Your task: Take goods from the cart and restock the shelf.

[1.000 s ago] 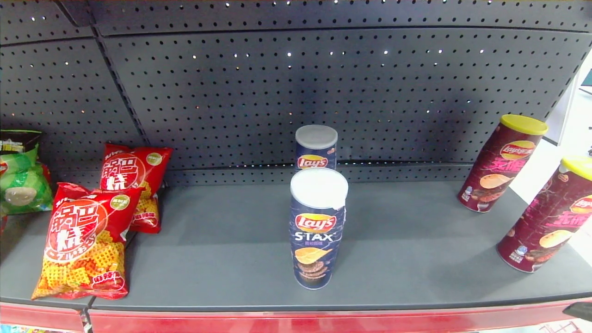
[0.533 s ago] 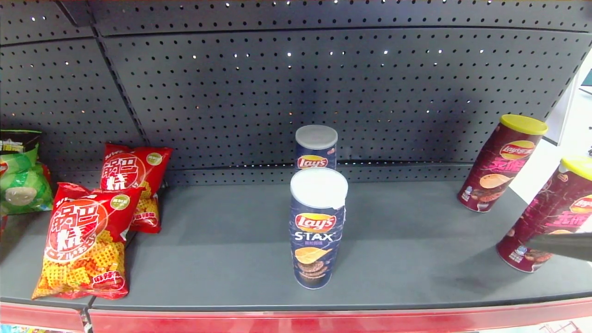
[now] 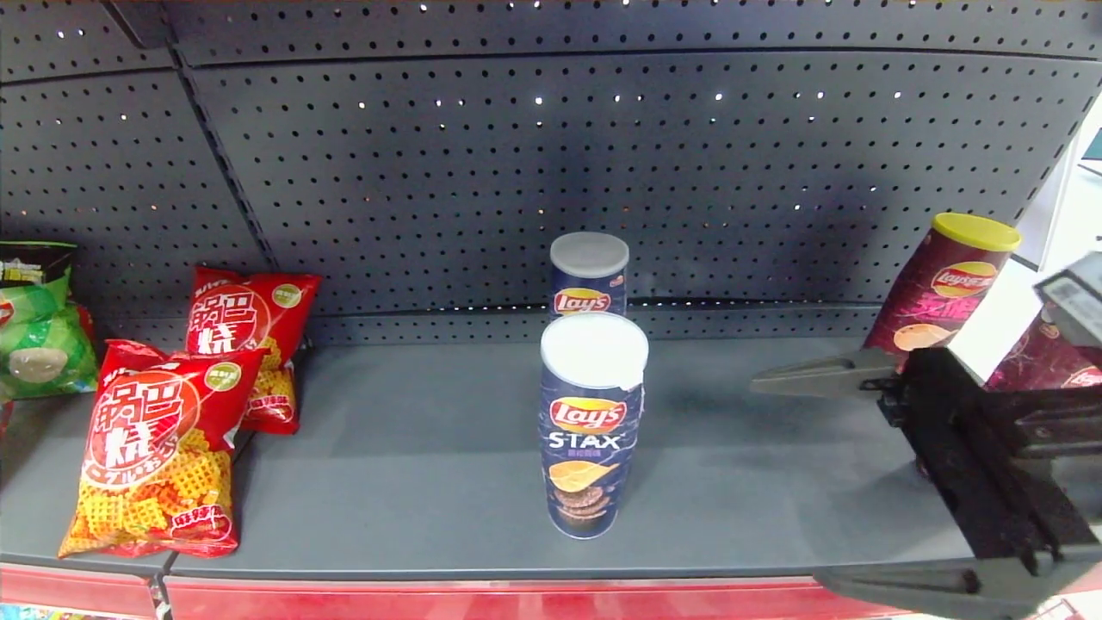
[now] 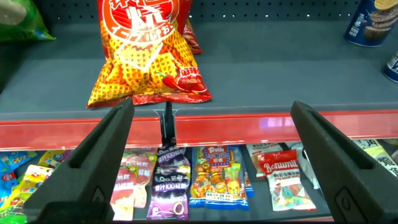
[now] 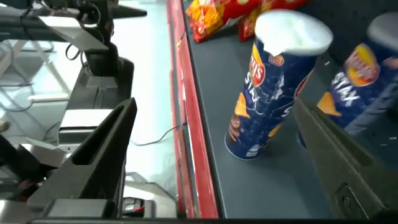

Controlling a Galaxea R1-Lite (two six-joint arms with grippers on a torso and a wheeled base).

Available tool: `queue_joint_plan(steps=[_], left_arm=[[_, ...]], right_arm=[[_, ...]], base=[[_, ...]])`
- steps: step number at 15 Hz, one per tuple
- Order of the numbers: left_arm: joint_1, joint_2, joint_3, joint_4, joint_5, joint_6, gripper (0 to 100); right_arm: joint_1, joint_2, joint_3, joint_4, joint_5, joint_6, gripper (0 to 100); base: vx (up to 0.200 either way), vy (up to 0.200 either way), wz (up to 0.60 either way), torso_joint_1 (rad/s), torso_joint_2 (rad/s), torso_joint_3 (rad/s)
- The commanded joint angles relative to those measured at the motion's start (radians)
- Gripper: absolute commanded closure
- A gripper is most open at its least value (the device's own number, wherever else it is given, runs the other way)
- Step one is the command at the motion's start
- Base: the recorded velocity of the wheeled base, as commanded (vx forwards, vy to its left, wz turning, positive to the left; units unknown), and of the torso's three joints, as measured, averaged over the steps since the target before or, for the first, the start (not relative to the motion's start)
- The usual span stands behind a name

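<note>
Canister in blue, frontmost, stands left of gaping right pincer; apart.

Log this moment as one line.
right claw: open, empty, right of front blue can | left claw: open, empty, at shelf edge

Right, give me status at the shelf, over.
Left gripper open, empty, facing the shelf front. Right gripper open, empty, above the shelf's right end, by the maroon cans. Front blue can upright, centre. Nothing between it and right gripper.

shelf: matt grey metal | red snack bag: glossy crinkled film | can lid: smooth white plastic
</note>
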Motion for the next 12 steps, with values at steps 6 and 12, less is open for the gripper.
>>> queue_joint_plan(steps=[6, 12], left_arm=[[0.0, 0.001, 0.0, 0.0, 0.0, -0.002, 0], [0.0, 0.001, 0.0, 0.0, 0.0, 0.0, 0]], right_arm=[[0.002, 0.242, -0.133, -0.003, 0.008, -0.015, 0], [-0.013, 0.34, -0.167, -0.106, -0.001, 0.003, 0]], base=[[0.0, 0.0, 0.0, 0.0, 0.0, 0.0], [0.0, 0.0, 0.0, 0.0, 0.0, 0.0]])
